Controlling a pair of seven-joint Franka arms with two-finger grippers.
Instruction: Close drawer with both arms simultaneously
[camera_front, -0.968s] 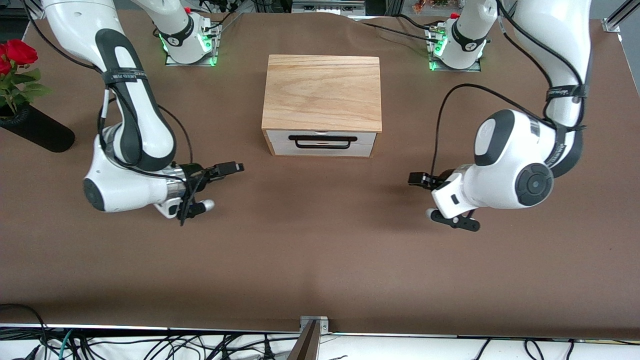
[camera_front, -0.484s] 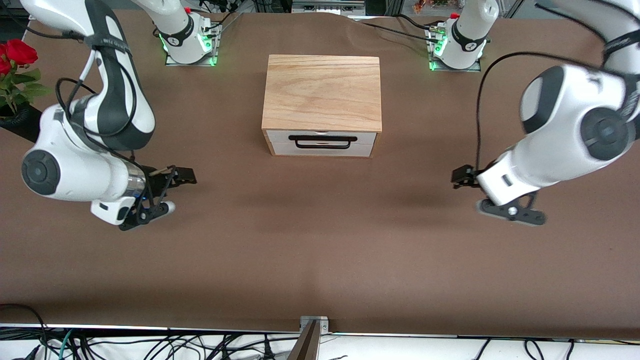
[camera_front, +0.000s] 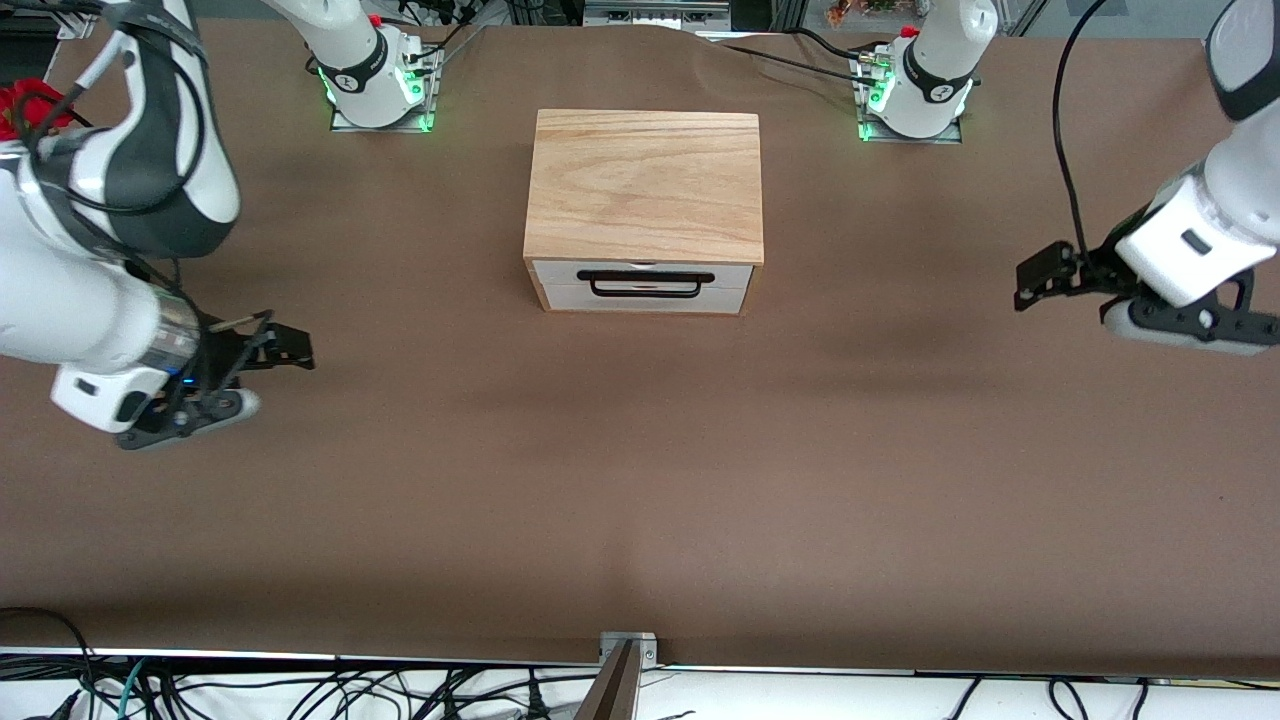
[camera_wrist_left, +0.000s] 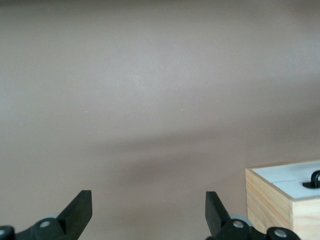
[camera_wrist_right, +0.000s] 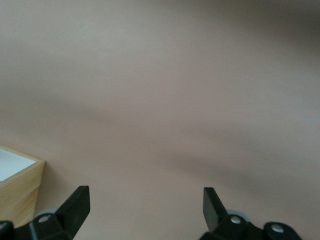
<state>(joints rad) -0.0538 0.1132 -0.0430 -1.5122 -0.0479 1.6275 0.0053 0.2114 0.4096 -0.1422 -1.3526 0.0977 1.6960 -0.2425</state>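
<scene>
- Front view: the box (camera_front: 645, 195) sits mid-worktop (camera_front: 640, 480), between the two arm bases and nearer to the camera than they are. Its drawer (camera_front: 645, 285), with the black handle (camera_front: 645, 284), faces the camera, and the white front lies about flush with the box's frame, so you may judge it shut or very nearly shut.
- Front view: the left pincer (camera_front: 1045, 277) hangs over bare worktop toward the left arm's end, well apart from the drawer. The right pincer (camera_front: 280, 345) hangs over bare worktop toward the right arm's end, likewise well apart.
- Front view: the drawer lies between the two pincers, and its front runs lengthwise from one arm's end of the worktop to the other. Neither arm looks clearly the nearer. Any further push would have to go against the white front, toward the arm bases.
- Left wrist view: the fingers (camera_wrist_left: 80, 212) stand wide apart with nothing between them. A corner of the box and its white front shows at the frame's edge, off the line between the fingers.
- Right wrist view: the fingers (camera_wrist_right: 75, 205) stand wide apart and empty. The box corner (camera_wrist_right: 20, 190) shows at the frame's edge, not between them.
</scene>
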